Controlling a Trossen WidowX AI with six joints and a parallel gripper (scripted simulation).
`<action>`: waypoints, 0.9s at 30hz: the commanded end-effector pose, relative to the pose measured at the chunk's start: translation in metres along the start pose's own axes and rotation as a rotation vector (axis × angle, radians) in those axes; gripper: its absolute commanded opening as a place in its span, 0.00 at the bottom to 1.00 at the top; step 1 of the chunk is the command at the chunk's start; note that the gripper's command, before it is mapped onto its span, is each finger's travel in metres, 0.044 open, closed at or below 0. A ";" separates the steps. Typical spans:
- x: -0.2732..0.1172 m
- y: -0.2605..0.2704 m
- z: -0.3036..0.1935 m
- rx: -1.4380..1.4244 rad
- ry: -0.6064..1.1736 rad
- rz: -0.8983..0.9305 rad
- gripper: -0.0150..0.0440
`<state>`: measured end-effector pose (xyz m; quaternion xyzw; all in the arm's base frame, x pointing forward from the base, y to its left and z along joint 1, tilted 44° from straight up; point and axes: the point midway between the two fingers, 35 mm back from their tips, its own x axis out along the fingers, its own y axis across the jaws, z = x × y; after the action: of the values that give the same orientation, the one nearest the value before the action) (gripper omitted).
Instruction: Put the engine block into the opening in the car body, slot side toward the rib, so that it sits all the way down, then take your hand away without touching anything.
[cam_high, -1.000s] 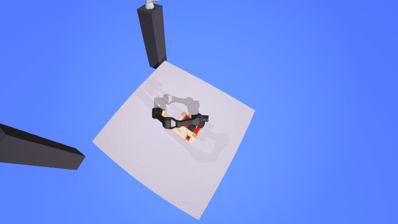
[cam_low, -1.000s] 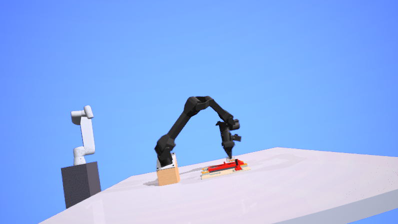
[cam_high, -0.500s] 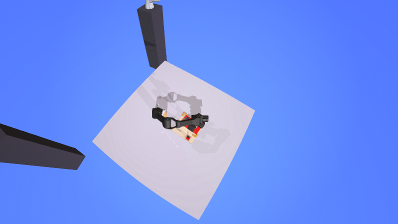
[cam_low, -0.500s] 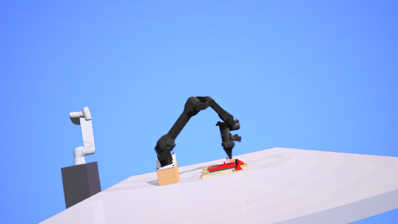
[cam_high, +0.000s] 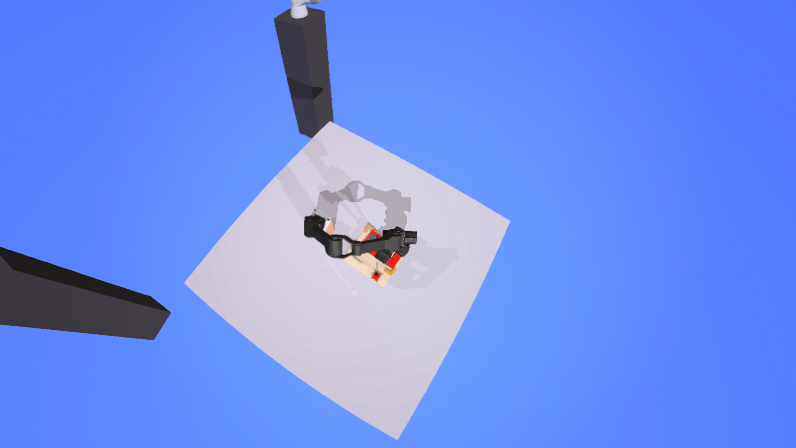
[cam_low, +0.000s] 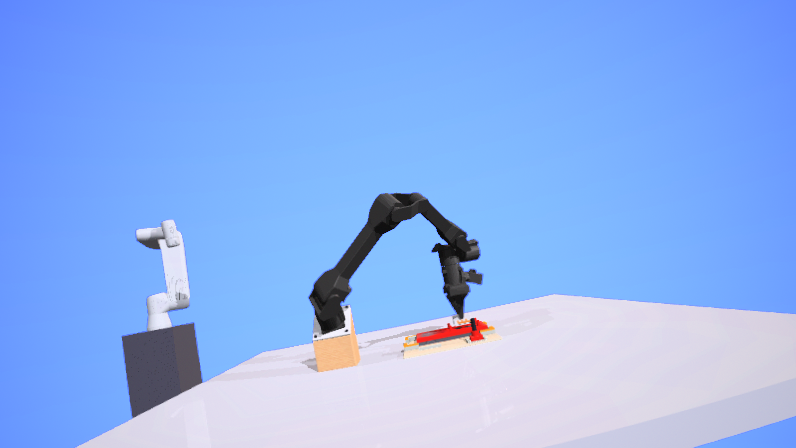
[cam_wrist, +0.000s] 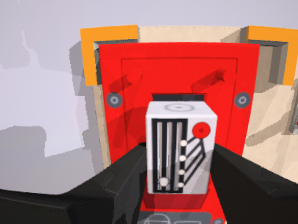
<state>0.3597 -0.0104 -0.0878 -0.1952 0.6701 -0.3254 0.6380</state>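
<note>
The red car body (cam_high: 393, 259) (cam_low: 440, 335) (cam_wrist: 172, 75) lies in the orange corner holders of a beige board (cam_low: 423, 351) (cam_wrist: 192, 34). My gripper (cam_low: 461, 317) (cam_wrist: 180, 155) is shut on the engine block (cam_low: 456, 321) (cam_wrist: 169, 150), a white block with dark stripes and a red dot. The block is upright over the car body. In the wrist view a dark strip of the opening (cam_wrist: 165, 97) shows just beyond its far edge. The block hides the rest of the opening, and the rib cannot be made out. Block depth cannot be told.
Two posts (cam_wrist: 134, 75) (cam_wrist: 220, 75) stand up from the car body beyond the block. A small red part with a black upright (cam_low: 473, 328) stands on the board beside the body. A white arm (cam_low: 175, 267) on a dark pedestal stands off the table.
</note>
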 end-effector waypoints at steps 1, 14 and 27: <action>0.000 0.000 0.001 -0.003 -0.003 -0.001 0.52; 0.002 0.000 0.001 -0.003 -0.003 -0.001 0.52; 0.003 0.000 0.000 -0.003 -0.003 -0.001 0.52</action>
<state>0.3592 -0.0123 -0.0902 -0.1945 0.6705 -0.3250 0.6379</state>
